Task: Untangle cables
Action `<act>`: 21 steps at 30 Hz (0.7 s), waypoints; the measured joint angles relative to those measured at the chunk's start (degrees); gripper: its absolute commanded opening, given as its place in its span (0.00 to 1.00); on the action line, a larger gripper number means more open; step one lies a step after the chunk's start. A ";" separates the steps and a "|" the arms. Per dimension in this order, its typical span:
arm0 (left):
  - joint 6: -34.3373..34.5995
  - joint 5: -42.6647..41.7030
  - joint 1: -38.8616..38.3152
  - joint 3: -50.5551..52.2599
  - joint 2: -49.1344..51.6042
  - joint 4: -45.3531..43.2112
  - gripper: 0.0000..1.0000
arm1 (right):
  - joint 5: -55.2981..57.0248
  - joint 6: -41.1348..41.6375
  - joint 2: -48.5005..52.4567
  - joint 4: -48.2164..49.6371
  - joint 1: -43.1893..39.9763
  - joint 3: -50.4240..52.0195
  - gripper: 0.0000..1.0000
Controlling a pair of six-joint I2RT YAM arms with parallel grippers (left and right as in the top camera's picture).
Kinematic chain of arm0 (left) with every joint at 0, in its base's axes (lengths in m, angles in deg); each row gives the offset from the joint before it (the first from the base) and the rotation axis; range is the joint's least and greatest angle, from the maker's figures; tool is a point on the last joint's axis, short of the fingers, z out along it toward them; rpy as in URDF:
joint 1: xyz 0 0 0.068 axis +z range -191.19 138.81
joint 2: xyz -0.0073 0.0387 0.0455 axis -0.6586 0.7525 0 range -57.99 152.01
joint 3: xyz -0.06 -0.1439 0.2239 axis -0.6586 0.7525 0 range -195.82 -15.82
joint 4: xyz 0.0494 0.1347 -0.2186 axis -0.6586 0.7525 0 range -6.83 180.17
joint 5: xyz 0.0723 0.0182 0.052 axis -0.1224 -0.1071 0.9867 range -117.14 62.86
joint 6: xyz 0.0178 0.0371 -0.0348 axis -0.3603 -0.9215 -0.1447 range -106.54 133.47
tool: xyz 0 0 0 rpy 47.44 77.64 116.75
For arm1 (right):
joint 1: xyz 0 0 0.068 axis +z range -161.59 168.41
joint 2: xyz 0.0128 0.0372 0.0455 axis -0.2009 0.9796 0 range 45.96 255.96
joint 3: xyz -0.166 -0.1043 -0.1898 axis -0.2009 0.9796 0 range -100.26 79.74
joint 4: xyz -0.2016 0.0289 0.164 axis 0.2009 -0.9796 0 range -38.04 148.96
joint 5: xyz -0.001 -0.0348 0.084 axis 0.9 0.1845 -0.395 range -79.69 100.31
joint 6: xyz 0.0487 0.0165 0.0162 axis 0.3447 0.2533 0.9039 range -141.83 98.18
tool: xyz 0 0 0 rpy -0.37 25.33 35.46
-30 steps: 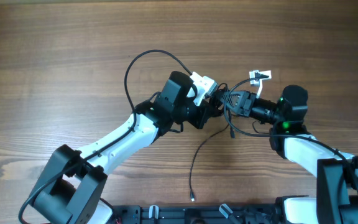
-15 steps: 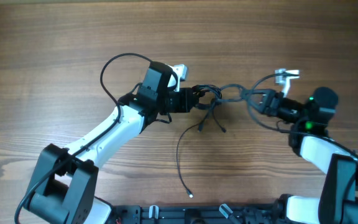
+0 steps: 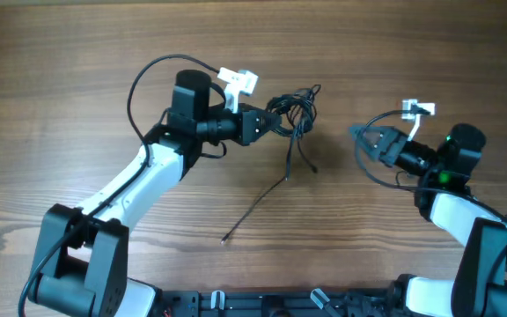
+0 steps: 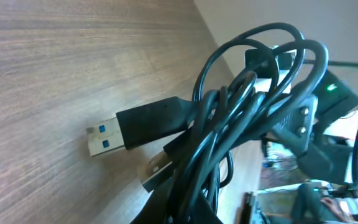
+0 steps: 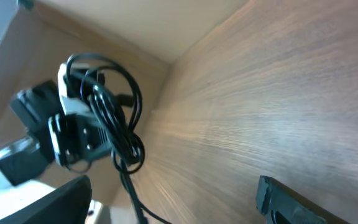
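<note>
One bundle in the left gripper, nothing in the right

Two arms work over a wooden table point(image 3: 77, 53). The left arm point(image 3: 139, 176) reaches from the near left corner toward the middle. The right arm point(image 3: 451, 207) stands at the right side and points to the left. Their tips are well apart.

The left gripper point(image 3: 267, 123) is clenched on the cables point(image 3: 296, 107). The thin black cords form a small knotted bundle of loops just in front of its tips, near the middle of the table and a little toward the far edge. Whether the bundle touches the wood, I cannot tell. The right gripper point(image 3: 359, 141) is released, its fingers point(image 5: 284, 198) spread wide with nothing between them, and it faces the bundle across the wood.

One loose cord point(image 3: 267, 194) leaves the bundle and runs over the wood toward the near edge, ending in a tiny plug point(image 3: 225, 239). In the left wrist view a black USB plug point(image 4: 123, 130) with a blue insert sticks out of the loops to the left. A second, smaller plug point(image 4: 155, 175) sits just below it.
</note>
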 measured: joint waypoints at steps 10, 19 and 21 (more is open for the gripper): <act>-1.55 -13.44 0.07 0.17 0.00 2.16 0.04 | 8.63 -0.39 0.00 16.00 10.71 0.13 0.86; -5.03 -16.31 -1.92 0.17 0.00 2.84 0.04 | 7.96 2.27 0.00 16.37 10.71 0.13 0.82; -5.64 -16.33 -2.32 0.17 0.00 2.86 0.04 | 7.76 2.47 0.00 16.31 10.71 0.13 0.80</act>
